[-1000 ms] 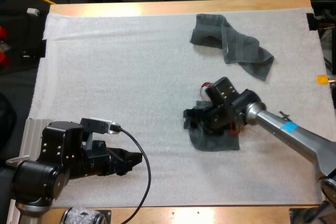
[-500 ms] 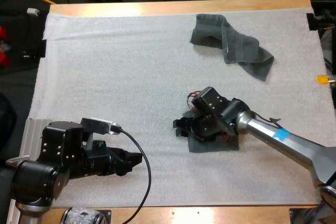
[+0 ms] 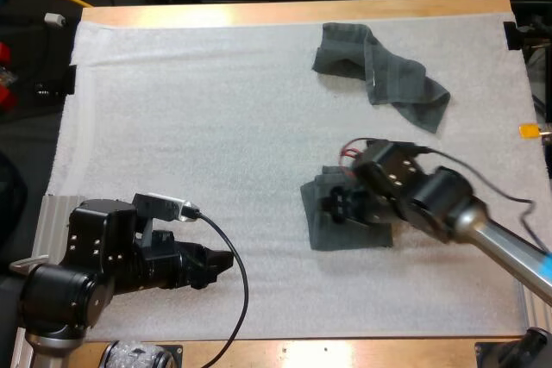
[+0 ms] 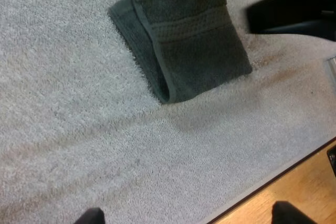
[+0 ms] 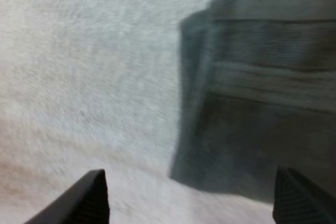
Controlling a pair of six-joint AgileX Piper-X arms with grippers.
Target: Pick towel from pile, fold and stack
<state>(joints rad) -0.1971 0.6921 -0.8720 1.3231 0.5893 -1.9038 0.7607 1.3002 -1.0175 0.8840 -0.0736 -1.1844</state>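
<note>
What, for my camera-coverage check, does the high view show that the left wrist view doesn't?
The high view adds the crumpled towel far across the white mat. The left wrist view adds a close look at the layered edges of the folded towel, with the open left gripper above the mat. Both show the folded towel flat on the mat, the right gripper at it.

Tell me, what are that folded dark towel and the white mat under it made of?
The folded towel is likely cotton terry, matte dark grey-green: a ribbed woven band and hemmed edges show. The white mat looks soft and fuzzy, perhaps fleece or foam; the nap shows, the exact material doesn't.
</note>
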